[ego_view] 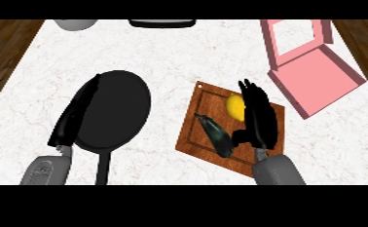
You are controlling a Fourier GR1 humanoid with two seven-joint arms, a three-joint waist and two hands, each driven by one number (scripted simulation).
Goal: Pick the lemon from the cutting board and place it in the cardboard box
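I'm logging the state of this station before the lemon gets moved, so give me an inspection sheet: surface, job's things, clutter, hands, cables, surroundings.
Surface: white marbled counter, with dark wood showing at both top corners.
Job's things: lemon on the wooden cutting board; the pink box lies open to the board's right, nothing seen inside.
Clutter: dark green vegetable on the board beside the lemon; black frying pan at left.
Hands: right hand over the board, fingers straight, against the lemon's right side, not curled round it; left hand open along the pan's left rim.
Cables: nothing seen.
Surroundings: grey bowl and a dark object cut off at the top edge.
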